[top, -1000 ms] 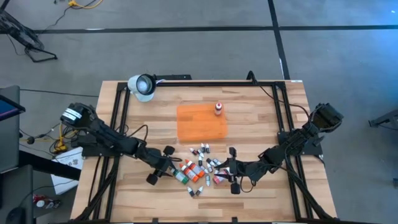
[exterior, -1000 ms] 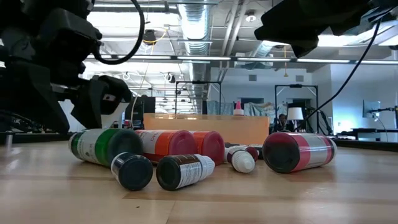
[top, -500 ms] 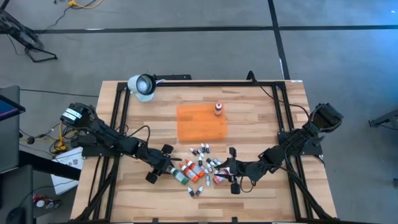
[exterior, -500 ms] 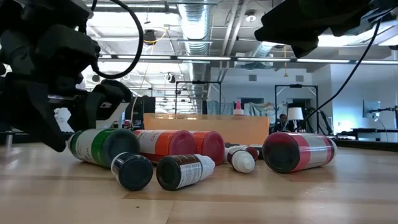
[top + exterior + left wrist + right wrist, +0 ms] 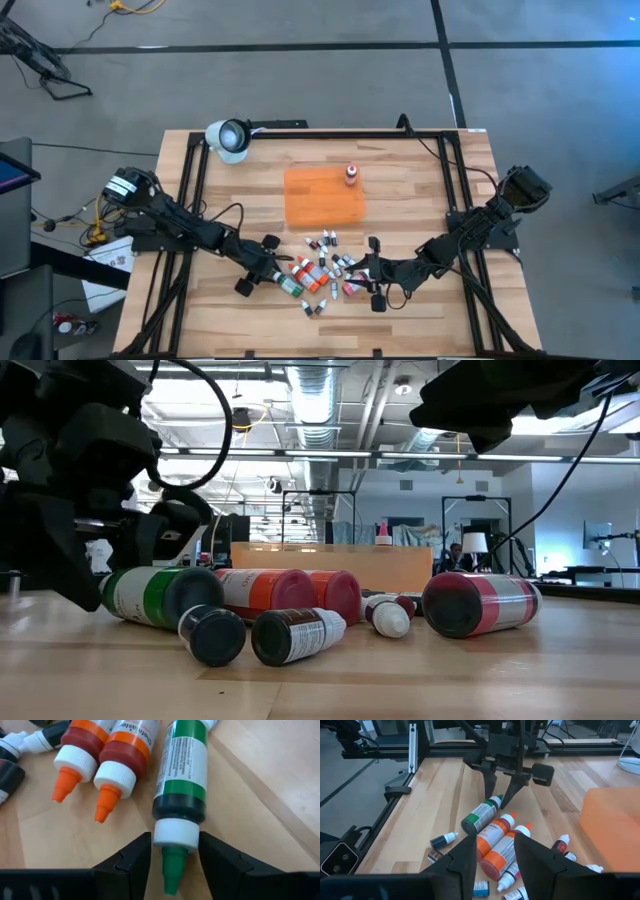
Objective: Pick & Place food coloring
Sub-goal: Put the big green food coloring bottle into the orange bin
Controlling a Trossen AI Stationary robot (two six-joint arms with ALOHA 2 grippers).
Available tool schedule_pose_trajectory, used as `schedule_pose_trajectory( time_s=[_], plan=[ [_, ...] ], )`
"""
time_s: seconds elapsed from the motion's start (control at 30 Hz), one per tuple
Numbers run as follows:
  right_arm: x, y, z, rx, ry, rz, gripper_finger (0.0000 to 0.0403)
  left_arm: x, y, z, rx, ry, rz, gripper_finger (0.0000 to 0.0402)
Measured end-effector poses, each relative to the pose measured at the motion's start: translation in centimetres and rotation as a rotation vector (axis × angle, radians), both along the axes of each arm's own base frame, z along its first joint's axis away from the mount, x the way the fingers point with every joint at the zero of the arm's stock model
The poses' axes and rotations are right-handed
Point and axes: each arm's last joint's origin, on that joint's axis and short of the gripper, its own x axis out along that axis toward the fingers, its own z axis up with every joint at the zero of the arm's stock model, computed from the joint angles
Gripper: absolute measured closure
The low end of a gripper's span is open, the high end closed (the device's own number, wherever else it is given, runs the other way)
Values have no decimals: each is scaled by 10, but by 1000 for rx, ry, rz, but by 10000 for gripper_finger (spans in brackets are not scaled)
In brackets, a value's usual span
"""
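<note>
The food coloring lies in a pile near the table's near edge (image 5: 322, 272): red-orange bottles (image 5: 107, 750), a green bottle (image 5: 181, 780) and many small vials. The green bottle (image 5: 289, 282) lies on its side at the pile's left, its cap pointing left. My left gripper (image 5: 175, 847) is low at that cap, also visible in the right wrist view (image 5: 501, 790). My right gripper (image 5: 492, 862) hovers open over the pile's right side (image 5: 374, 273) and touches nothing. My left gripper has the green bottle's white cap (image 5: 174, 831) between its two fingers, one finger (image 5: 139, 854) against each side. The fingers come slanting down from the table's left, in line with the bottle. The bottle lies flat on the table (image 5: 160, 595).
A flat orange tray (image 5: 323, 196) lies beyond the pile, with one small red bottle (image 5: 351, 176) upright at its far right corner. A white round lamp (image 5: 228, 137) sits at the far left corner. Black frame rails run along both table sides.
My left gripper has come down and moved slightly right onto the green bottle's cap. In the low view the bottle's cap end has shifted a little toward the left and so has its bottom end.
</note>
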Motion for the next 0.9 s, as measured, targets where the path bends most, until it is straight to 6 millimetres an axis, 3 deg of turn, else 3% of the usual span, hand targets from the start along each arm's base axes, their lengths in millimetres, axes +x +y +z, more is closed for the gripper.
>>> schedule_pose_trajectory(
  time_s=[0.27, 0.53, 0.9],
  plan=[
    [0, 0, 0, 0, 0, 0, 280, 4, -3, -7, -44, 4, -13, 285],
    [0, 0, 0, 0, 0, 0, 280, 3, -2, -7, -59, 24, 4, 268],
    [0, 0, 0, 1, 0, 0, 280, -3, 0, 1, -70, 62, 23, 274]
  ],
)
